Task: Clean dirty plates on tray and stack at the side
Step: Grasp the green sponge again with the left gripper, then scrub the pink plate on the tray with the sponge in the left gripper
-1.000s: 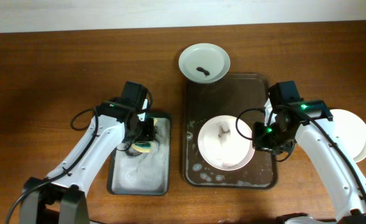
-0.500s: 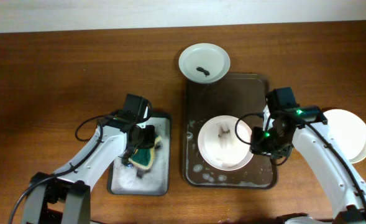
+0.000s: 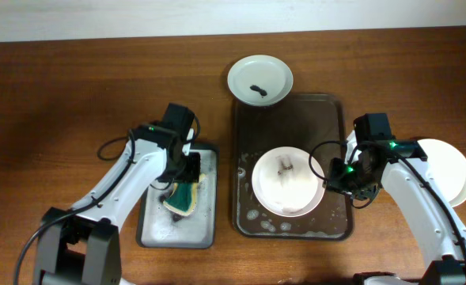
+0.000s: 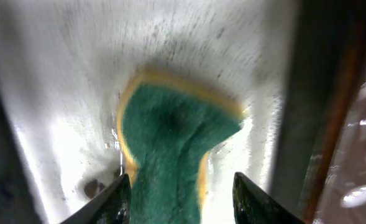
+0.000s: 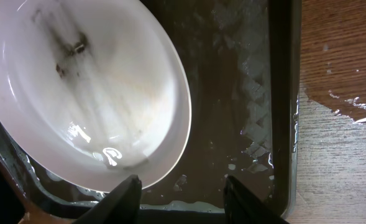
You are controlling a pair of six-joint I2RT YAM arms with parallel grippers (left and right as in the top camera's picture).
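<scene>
Low in the frame, the left claw (image 4: pixel 179 202) is part open around the one green sponge (image 4: pixel 170 143) over the grey tray (image 3: pixel 157 229). The right claw (image 5: pixel 183 199) hangs with fingers apart, holding nothing, just beside the smudged plate (image 3: pixel 288 190) lying mid-frame on the brown tray (image 3: pixel 331 119). At the right edge a clean-looking plate (image 3: pixel 450 162) sits on the worktop (image 3: pixel 58 95), probably finished. At top centre, the third plate (image 3: pixel 260 77), dark-smudged, rests at the brown tray's far rim. So of three plates, one seems done and two are left to clean; there are two trays.
</scene>
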